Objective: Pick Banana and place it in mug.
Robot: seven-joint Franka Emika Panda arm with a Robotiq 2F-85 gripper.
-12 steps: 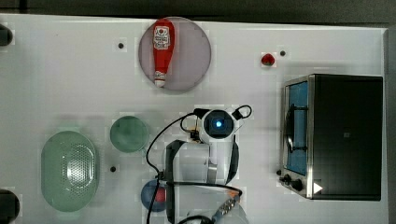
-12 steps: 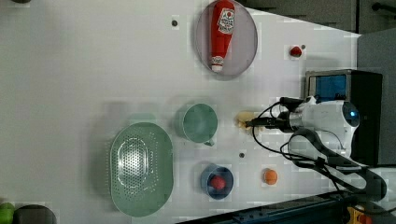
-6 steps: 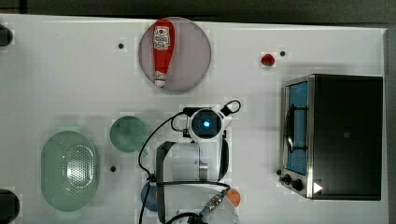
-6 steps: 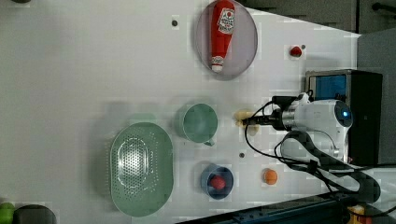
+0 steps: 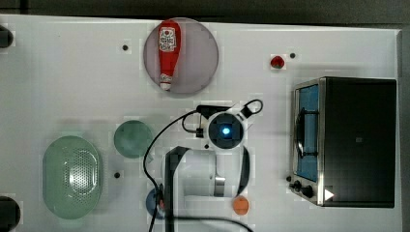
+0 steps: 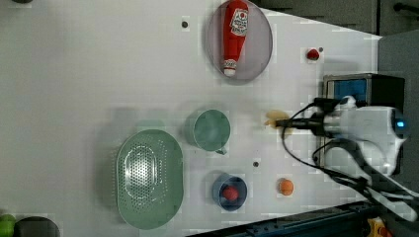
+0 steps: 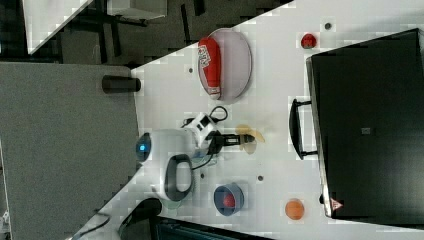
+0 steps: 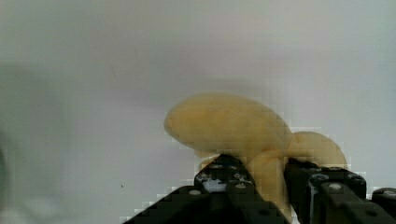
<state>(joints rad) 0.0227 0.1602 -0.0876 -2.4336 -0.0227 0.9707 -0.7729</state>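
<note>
The pale yellow banana [image 8: 229,123] is held above the white table, right of the mug in the left view [image 6: 272,120] and beside the oven handle in the right view [image 7: 248,135]. My gripper [image 8: 266,172] is a little above the table with its black fingers [image 8: 219,175] pressed on either side of the banana's narrow part. The same grip shows from the side in the left view [image 6: 284,123] and in the right view [image 7: 240,140]. The teal-green mug [image 6: 210,130] stands upright and empty; in the top view it [image 5: 133,138] is left of the arm's wrist [image 5: 226,130].
A ketchup bottle [image 5: 168,50] lies on a round grey plate [image 5: 200,58]. A black toaster oven [image 5: 355,140] stands at the top view's right. A pale green colander [image 5: 71,176], a blue dish [image 6: 230,191] with a red ball, an orange ball [image 5: 240,205] and a small red object [image 5: 276,61] sit around.
The fingers stood wide a second ago and have closed around the banana. The hand has shifted slightly over the same spot; the banana has been lifted off the table.
</note>
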